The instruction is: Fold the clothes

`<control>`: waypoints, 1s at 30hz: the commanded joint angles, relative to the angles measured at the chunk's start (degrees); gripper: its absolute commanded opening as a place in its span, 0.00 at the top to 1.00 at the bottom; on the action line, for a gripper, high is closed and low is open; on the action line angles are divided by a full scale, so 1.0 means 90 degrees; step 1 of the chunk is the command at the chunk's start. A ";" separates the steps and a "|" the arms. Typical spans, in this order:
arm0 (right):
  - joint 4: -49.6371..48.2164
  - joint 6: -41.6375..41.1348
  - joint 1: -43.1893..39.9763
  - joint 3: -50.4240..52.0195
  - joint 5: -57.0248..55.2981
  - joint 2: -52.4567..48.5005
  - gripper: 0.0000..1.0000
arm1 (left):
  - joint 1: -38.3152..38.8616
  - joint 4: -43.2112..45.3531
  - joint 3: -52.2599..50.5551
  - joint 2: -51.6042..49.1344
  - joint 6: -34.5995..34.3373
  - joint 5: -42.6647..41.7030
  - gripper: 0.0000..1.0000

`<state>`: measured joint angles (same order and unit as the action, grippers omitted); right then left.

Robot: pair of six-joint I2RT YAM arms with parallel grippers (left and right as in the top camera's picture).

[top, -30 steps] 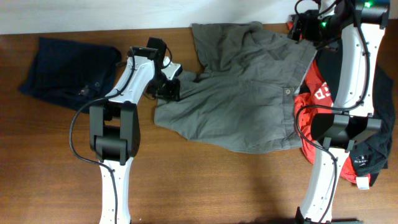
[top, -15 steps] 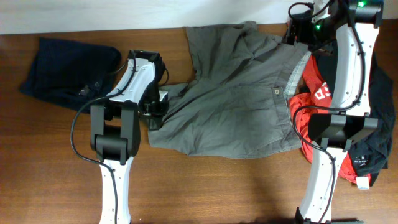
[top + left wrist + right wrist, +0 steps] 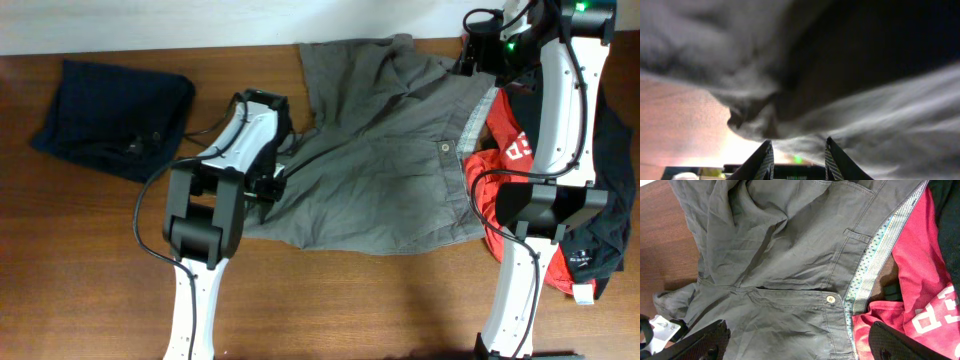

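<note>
A navy piece (image 3: pixel 115 115) lies crumpled at the far left of the bench (image 3: pixel 350 300), well apart from the rest. Next comes the left arm, its pincer (image 3: pixel 268 185) down at the left edge of the shorts (image 3: pixel 390 160). Its own camera shows grey cloth bunched right against the two fingertips, and I cannot tell whether it grips the fabric or has let go. The shorts are spread flat across the middle of the bench, rumpled toward the top, with the waistband along their right side and its button (image 3: pixel 830 298) showing. The right pincer (image 3: pixel 478 50) hangs over the shorts' top right corner, fingers wide apart and holding nothing. Just beside the waistband, partly under it, sits a red piece (image 3: pixel 505 150) with white lettering, and a black piece (image 3: pixel 610 200) lies at the far right
</note>
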<state>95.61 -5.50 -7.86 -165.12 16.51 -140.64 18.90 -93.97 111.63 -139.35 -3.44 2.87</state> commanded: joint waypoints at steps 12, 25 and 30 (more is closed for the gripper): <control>-0.0221 0.0194 0.0430 -0.0010 -0.0078 0.0068 0.07 | -0.0075 0.2875 0.1688 0.1018 0.0044 0.0199 0.27; 0.0146 0.0250 0.0573 -0.0007 -0.0083 0.0068 0.12 | -0.0075 0.7099 0.1685 -0.0051 0.0510 -0.1457 0.13; 0.0189 0.0253 0.0573 -0.0007 -0.0080 0.0068 0.13 | -0.0041 0.7873 0.1685 -0.0583 0.0505 -0.1826 0.13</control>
<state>96.97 -3.86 -2.57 -165.10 16.29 -140.64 18.35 -25.30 126.98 -140.90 0.01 -8.93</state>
